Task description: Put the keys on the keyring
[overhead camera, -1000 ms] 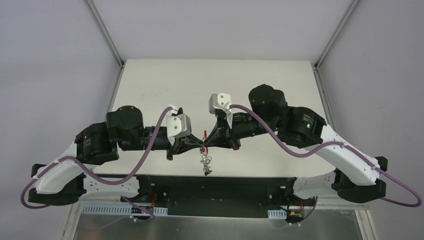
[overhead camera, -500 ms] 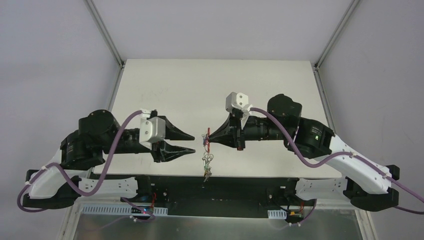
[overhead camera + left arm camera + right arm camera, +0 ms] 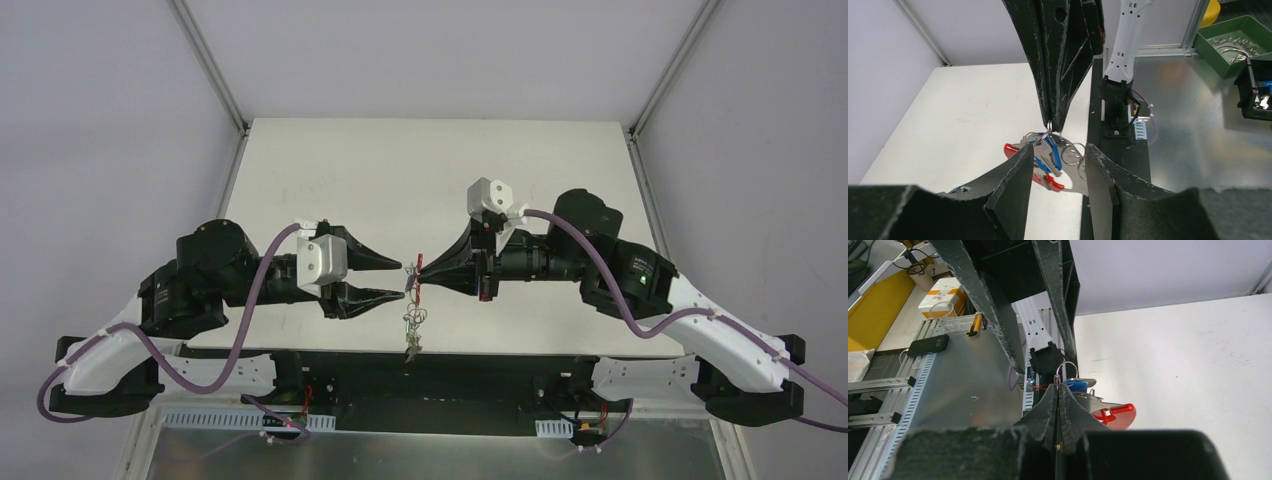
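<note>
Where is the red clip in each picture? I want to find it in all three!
Top external: the red clip is a tiny red speck in the middle, just under the right gripper tips.
Left wrist: the red clip is low in the centre, between the fingers of the left gripper.
Right wrist: the red clip is lower centre-right, beside the camera's own fingers.
Shared landmark: the right gripper's shut tips, pinching a silver ring.

Keyring (image 3: pixel 411 318) hung over the near edge of the table (image 3: pixel 430 170), pinched at its top by the right gripper (image 3: pixel 420 273), left gripper (image 3: pixel 399 280) set just left of it, keys (image 3: pixel 1048 155) bunched beneath.
</note>
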`<state>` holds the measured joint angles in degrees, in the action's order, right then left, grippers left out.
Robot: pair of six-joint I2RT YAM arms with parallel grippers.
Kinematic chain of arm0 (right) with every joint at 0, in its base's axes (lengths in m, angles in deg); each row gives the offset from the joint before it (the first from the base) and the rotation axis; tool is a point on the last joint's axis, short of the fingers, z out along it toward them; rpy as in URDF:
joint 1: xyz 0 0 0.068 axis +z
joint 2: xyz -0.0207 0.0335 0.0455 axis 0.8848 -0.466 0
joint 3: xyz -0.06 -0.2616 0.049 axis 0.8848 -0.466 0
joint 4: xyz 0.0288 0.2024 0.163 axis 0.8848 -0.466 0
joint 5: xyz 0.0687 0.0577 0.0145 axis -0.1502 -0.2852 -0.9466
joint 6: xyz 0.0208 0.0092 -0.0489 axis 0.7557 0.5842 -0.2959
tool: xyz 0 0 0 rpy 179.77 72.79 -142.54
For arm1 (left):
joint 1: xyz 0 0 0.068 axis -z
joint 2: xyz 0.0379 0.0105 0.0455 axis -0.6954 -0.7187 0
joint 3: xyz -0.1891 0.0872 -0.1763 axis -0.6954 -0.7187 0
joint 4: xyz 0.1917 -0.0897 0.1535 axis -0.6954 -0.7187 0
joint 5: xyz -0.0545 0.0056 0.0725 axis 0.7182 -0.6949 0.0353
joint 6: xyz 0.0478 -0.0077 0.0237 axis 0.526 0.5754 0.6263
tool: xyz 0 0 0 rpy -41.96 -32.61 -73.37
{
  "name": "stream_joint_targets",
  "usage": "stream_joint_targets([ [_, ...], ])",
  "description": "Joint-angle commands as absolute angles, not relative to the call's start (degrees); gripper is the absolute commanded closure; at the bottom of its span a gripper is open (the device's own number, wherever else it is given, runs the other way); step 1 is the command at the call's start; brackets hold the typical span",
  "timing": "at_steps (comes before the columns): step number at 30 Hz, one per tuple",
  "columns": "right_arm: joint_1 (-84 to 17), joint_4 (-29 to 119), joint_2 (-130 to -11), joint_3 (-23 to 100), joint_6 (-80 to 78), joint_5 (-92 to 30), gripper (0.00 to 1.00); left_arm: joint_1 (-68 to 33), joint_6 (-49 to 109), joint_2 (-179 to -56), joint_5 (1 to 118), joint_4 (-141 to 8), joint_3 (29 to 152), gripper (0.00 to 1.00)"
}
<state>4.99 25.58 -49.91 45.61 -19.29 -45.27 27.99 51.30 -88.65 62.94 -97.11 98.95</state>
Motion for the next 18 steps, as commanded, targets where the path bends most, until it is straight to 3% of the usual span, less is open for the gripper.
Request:
stream_joint_targets([
  [1,4.9,30.8,-47.8,46.1,-17.3,-48.0,1.00,28.4,54.3,-88.5,61.4,-92.2,98.1,0.58],
  [18,4.8,35.7,-45.8,43.5,-13.8,-49.3,1.00,28.4,56.1,-88.6,63.8,-87.8,97.5,0.59],
])
